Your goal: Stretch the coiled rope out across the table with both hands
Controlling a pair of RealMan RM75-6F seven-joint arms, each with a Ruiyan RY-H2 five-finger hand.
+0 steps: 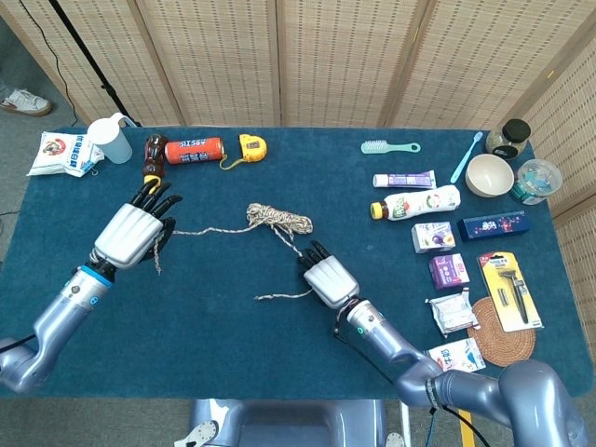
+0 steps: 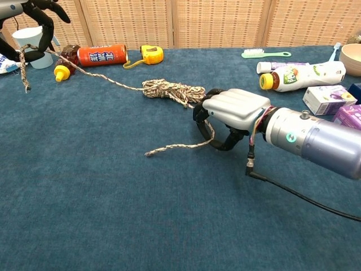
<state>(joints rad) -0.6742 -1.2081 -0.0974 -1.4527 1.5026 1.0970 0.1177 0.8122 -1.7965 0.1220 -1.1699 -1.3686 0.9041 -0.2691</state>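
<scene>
A tan braided rope lies partly coiled (image 1: 277, 219) (image 2: 172, 90) at mid-table. One strand runs left to my left hand (image 1: 138, 228) (image 2: 29, 22), which grips it with a short tail hanging below the fingers. Another strand runs from the coil to my right hand (image 1: 326, 276) (image 2: 228, 116), whose fingers are curled around it. A loose end (image 1: 281, 296) (image 2: 172, 148) trails left from that hand on the cloth.
On the blue table (image 1: 205, 317), the back left holds a white jug (image 1: 110, 138), a red can (image 1: 194, 150), a brown bottle (image 1: 154, 156) and a yellow tape measure (image 1: 250, 146). Bottles, boxes, a bowl (image 1: 490, 174) and a razor pack (image 1: 509, 291) crowd the right side.
</scene>
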